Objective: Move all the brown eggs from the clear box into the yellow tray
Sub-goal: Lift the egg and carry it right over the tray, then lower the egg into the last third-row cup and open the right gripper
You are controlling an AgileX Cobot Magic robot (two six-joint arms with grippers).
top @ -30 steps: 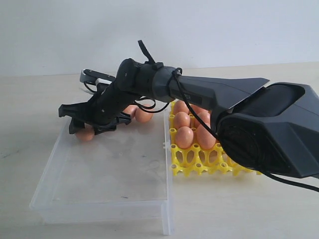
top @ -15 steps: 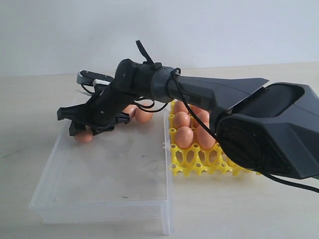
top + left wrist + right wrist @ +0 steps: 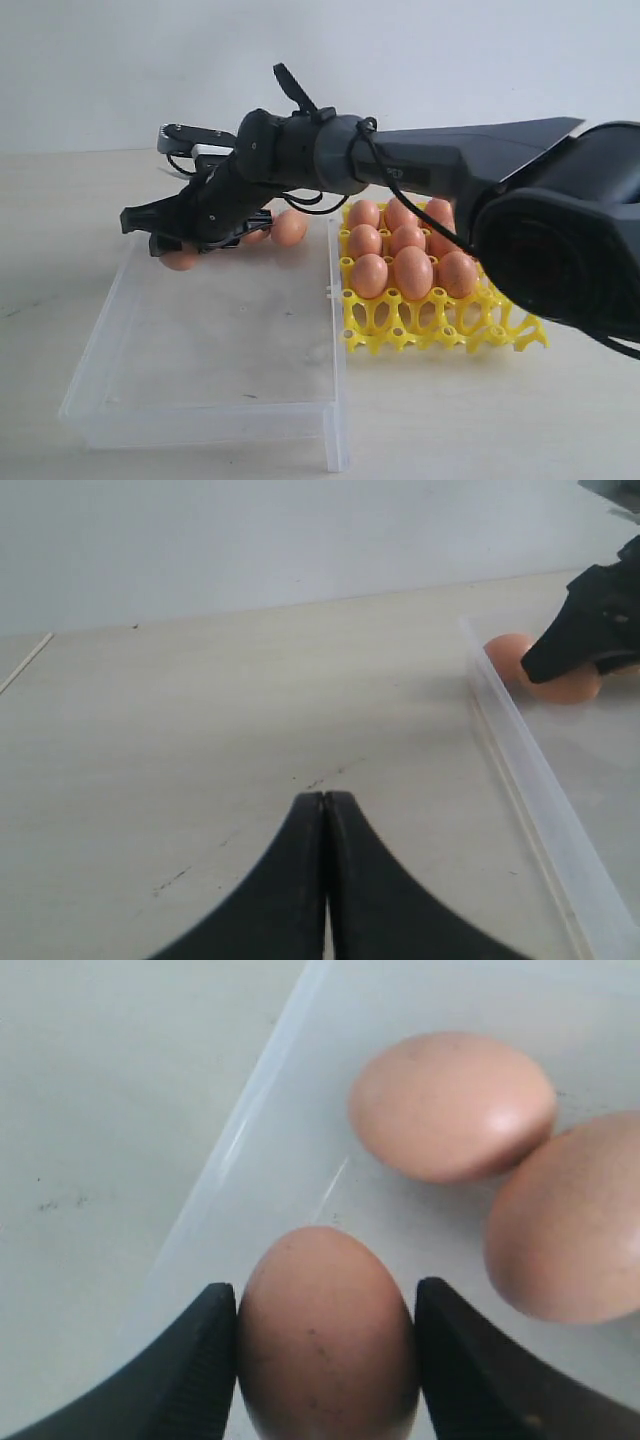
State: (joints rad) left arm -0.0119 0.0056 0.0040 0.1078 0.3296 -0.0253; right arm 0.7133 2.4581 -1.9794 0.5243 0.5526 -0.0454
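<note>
My right gripper (image 3: 175,238) reaches across to the far left corner of the clear box (image 3: 200,405) and is shut on a brown egg (image 3: 325,1330), held a little above the box floor. The same held egg (image 3: 180,259) shows under the black fingers (image 3: 195,1360). More brown eggs (image 3: 452,1105) lie in the box beyond it. The yellow tray (image 3: 440,330) on the right holds several brown eggs (image 3: 413,270). My left gripper (image 3: 325,798) is shut and empty over the bare table, left of the box wall (image 3: 530,780).
A pale wooden table (image 3: 50,230) carries everything. A white wall stands behind. The big black right arm (image 3: 560,240) spans the tray's right side. Near cups of the tray (image 3: 400,325) hold nothing.
The right gripper has lifted slightly with the egg in it, and the right arm's rear section has risen, uncovering more of the tray.
</note>
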